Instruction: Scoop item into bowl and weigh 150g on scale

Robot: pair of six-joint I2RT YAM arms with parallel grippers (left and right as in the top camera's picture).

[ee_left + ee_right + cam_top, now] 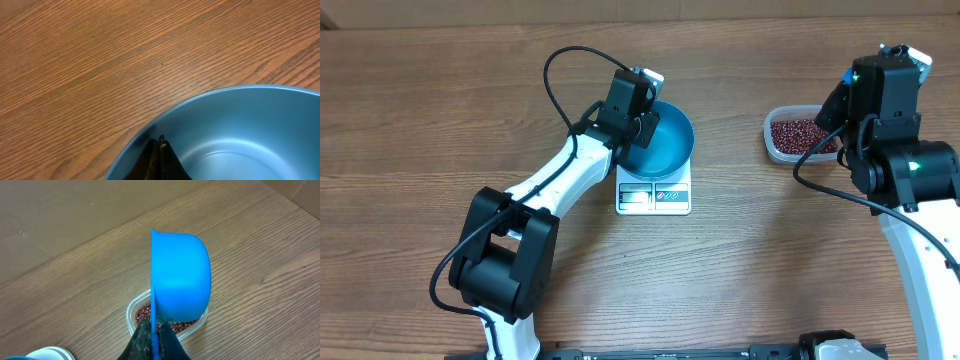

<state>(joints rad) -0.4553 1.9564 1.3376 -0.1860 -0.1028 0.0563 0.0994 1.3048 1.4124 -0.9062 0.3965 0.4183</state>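
Note:
The blue bowl (670,140) stands on the white scale (653,197); its inside (240,135) looks bare where it shows. My left gripper (638,128) (161,142) is shut on nothing, by the bowl's left rim. The beans (800,131) (145,312) lie in a clear plastic tub (778,148) (131,316) at the right. My right gripper (156,330) is shut on the handle of a small blue scoop (180,275). The scoop is turned on its side high above the table, and its inside does not show. In the overhead view the right arm (885,100) hides the scoop.
Bare wooden table (440,100) lies left of and in front of the scale. About a hand's width of table separates the scale from the tub. A corner of the scale (50,354) shows at the bottom left of the right wrist view.

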